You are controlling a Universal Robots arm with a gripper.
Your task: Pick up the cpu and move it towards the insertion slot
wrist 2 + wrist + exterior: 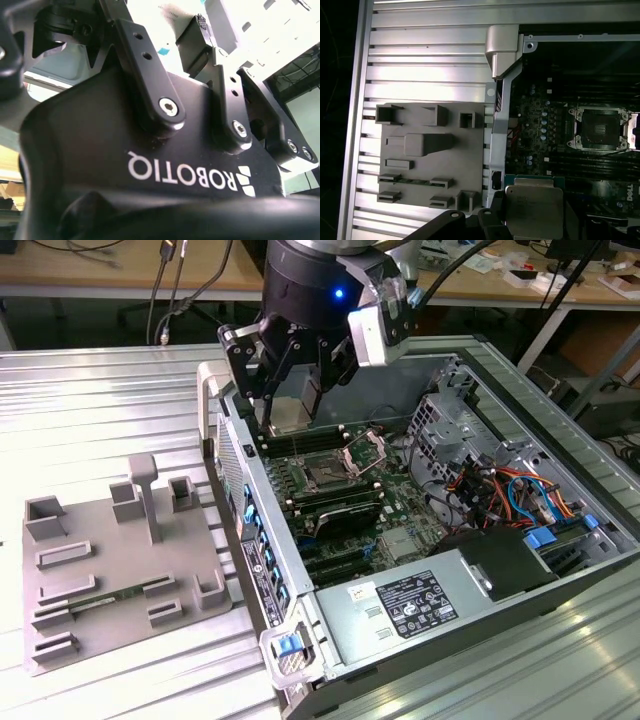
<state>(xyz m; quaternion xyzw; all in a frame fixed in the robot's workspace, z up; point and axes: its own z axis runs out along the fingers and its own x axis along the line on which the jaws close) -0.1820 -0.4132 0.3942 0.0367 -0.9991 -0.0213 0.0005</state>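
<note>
My gripper (293, 398) hangs over the open computer case, near its wall on the exterior view's left, shut on the cpu (291, 412). The cpu is a flat silvery square with a thin green rim and is held clear of the motherboard. In the first wrist view the cpu (534, 212) sits between dark fingers (492, 222). The insertion slot (329, 476) lies lower and toward the exterior view's right of the cpu, with a dark centre and its metal frame (366, 451) swung up. The insertion slot (600, 127) lies apart from the held cpu in the first wrist view.
A grey fixture tray (120, 570) with several raised holders lies on the ribbed metal table beside the case. The case wall (222, 440) stands just beside the gripper. Coloured cables (510, 495), a drive cage (440, 425) and a power supply (415, 605) crowd the case's other parts.
</note>
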